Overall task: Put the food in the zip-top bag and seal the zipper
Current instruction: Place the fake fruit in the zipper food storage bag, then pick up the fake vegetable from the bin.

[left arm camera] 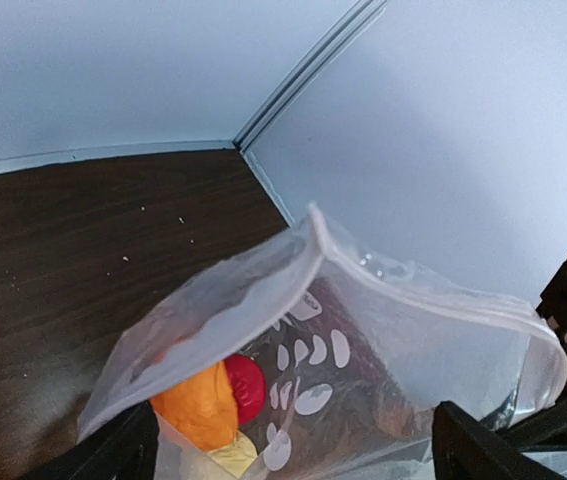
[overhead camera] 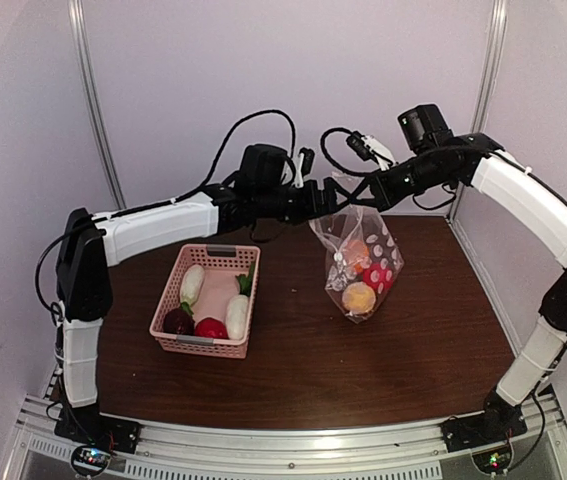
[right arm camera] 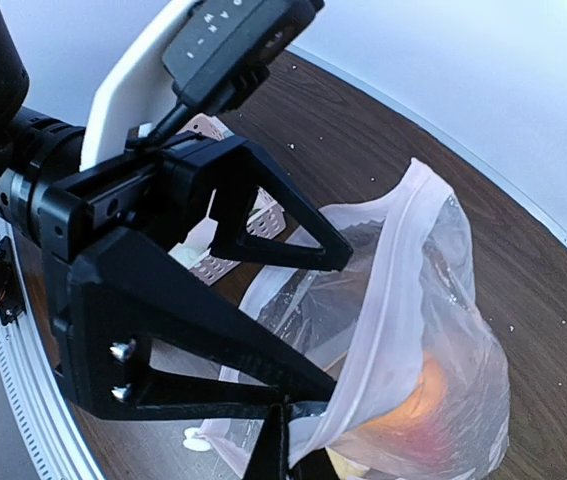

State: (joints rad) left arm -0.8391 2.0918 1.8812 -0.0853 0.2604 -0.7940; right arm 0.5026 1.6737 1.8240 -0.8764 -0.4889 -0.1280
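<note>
Table of dark wood is carrying a pink lattice basket on its left half, and the zip-top bag is hanging upright just right of it. At the bag's mouth the right gripper is pinching the rim tight, while the left gripper is standing with jaws spread wide beside the gaping zipper. Orange and red food is sitting inside the bag; a white radish is lying in the basket with maroon and red pieces.
</note>
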